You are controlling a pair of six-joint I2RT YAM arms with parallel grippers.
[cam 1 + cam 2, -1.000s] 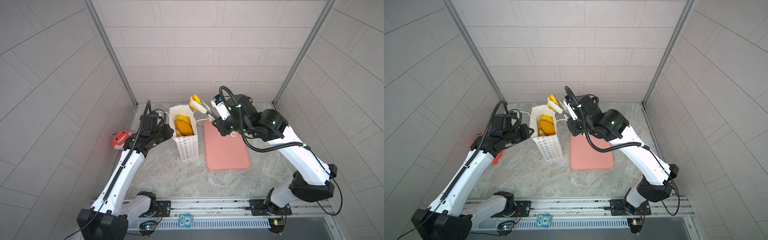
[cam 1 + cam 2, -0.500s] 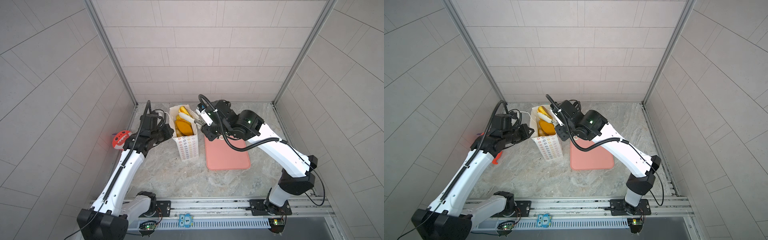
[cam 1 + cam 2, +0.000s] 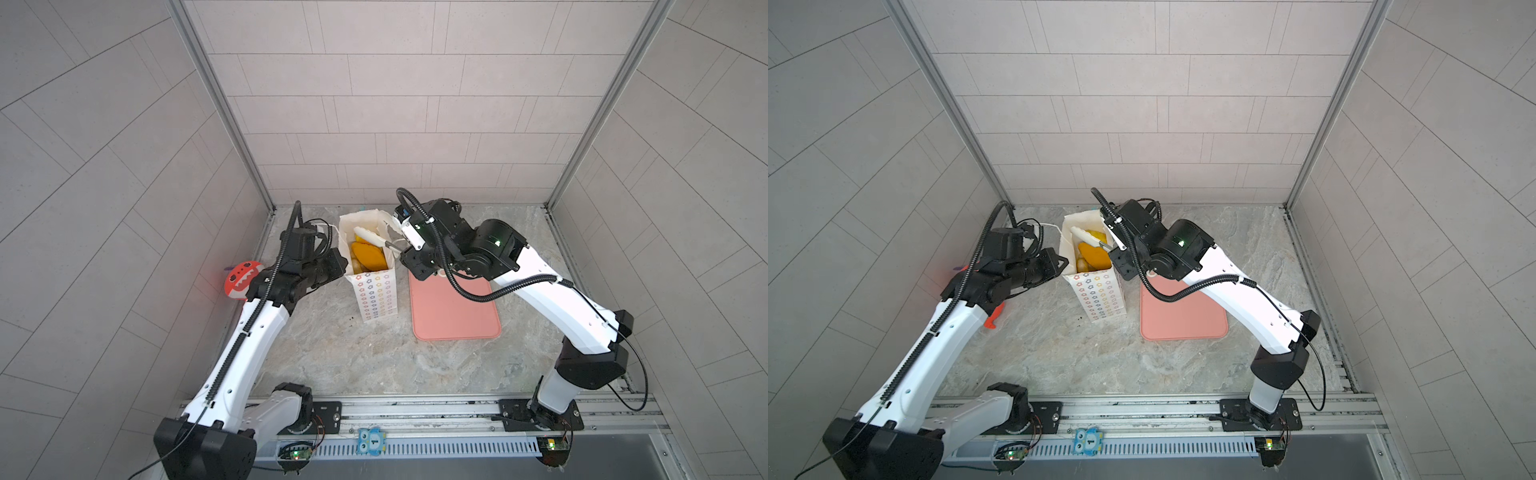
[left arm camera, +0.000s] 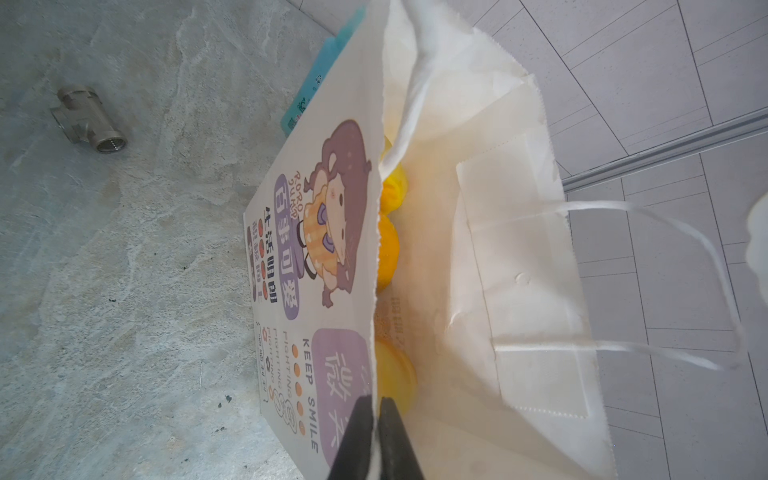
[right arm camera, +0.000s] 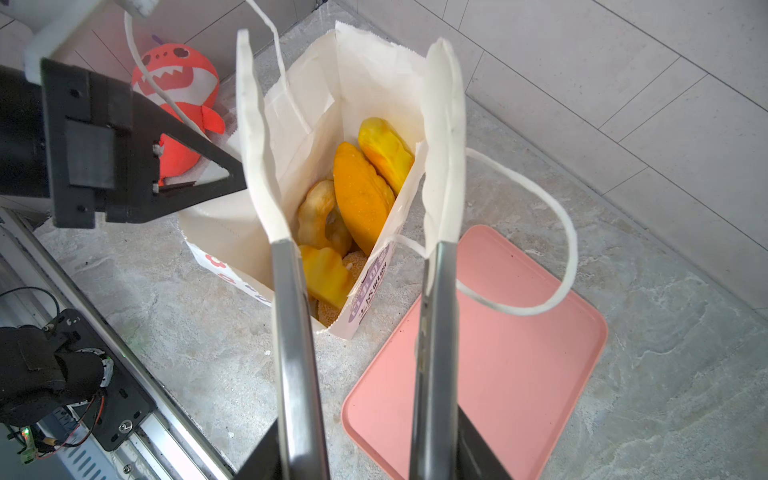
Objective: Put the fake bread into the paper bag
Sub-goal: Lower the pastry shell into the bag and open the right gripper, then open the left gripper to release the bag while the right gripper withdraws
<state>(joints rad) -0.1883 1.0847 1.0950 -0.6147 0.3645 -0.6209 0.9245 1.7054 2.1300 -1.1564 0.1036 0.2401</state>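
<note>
Two arms meet at the bag, one from each side. At the far left a red shark plush lies on the desk by the left wall, partly behind the left arm.

Just right of it, the left gripper is clenched on the bag's left rim. In the left wrist view the paper edge sits pinched between its black fingers. A white cord handle loops out beside it.

The bag stands upright on the desk, toward the far side, with its mouth open. Its flower-printed side faces near and its cartoon-girl side faces left.

The bread lies inside the bag. The right wrist view shows a ridged orange loaf leaning against the right wall and a yellow loaf beyond it. A pale twisted ring sits to its left, and another yellow piece lies nearer. Both top views show the orange and yellow pieces below the rim.

Over the bag's mouth reach the tongs, which are metal with white tips and point left. Their arms are spread, and I cannot tell whether the tips are inside the bag or just above it. The right gripper grasps the tongs at their handle end, at the bag's right rim.

A second cord handle hangs from the bag's right side over the tray. This flat pink tray lies on the desk just right of the bag, under the right arm.
</note>
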